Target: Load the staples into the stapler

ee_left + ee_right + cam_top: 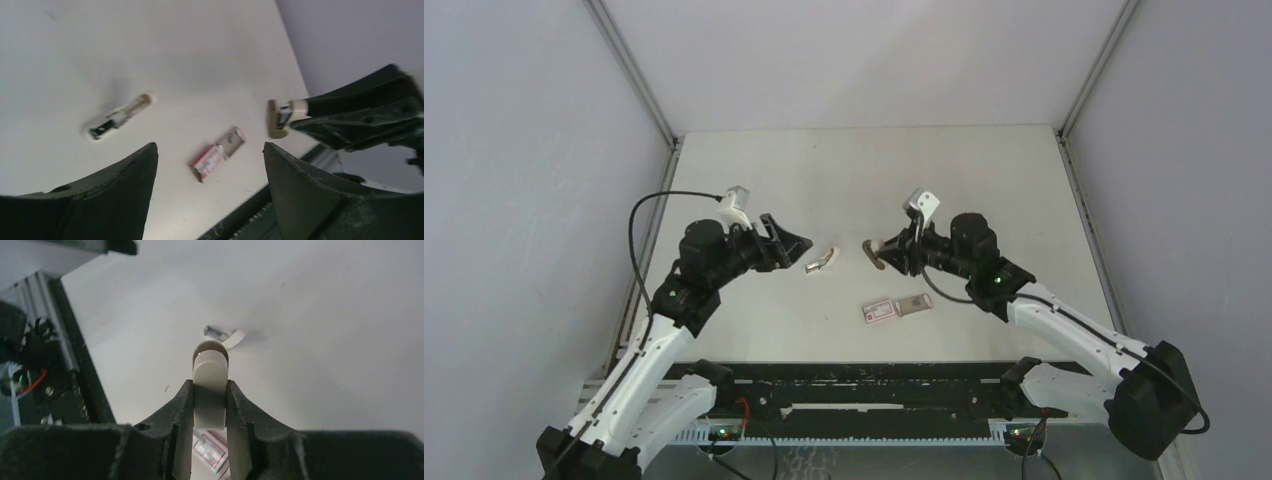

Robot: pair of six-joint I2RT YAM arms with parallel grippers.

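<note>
— White table [864, 170], grey walls [524, 150] on three sides, black rail [864, 385] at the near edge. Bare top runs from your claws to the far wall.
— And the stapler [820, 262]?
— On the table between your claws, opened in a V. Its long axis slants near-left to far-right from above.
— Claws?
— Your left gripper [802, 250] is spread wide just beside it, while your right gripper [887, 250] pinches a cream piece [210, 380] with a tan tip. The red-white box [882, 311] sits nearer the rail, tray [915, 302] out.
</note>
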